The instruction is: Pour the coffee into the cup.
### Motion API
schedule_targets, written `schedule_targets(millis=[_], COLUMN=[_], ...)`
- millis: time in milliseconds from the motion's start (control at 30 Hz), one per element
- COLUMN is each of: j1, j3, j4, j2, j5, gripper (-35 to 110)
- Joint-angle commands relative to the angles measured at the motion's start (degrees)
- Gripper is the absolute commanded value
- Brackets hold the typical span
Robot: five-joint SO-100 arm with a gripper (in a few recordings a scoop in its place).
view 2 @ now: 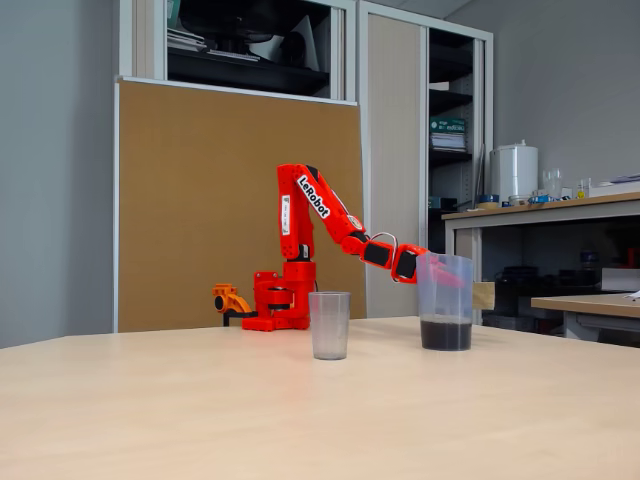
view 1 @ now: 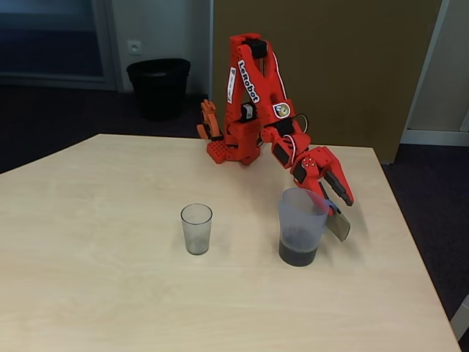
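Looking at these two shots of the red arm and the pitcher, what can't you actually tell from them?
- Gripper: whether it grips the handle; its fingertips merge with the handle and pitcher in one fixed view, and the pitcher hides them in the other.
- Cup: whether it is truly empty; the tinted plastic is too small to show a trace.
- Coffee: its surface is hidden by the pitcher wall.

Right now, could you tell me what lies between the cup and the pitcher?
Only bare table separates the cup from the pitcher, as both fixed views show.
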Motion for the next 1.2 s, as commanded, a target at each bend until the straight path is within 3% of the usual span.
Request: schedule_targets(millis=[0,733,1167], j1=[0.44,2.9,5.45], j3=[-1.05,0.26,-1.32], j4=[-1.14,-5.71,-3.6], j2=[0.88,-2.9,-3.96], j5=[1.23,1.76,3.25], gripper=[19,17,4])
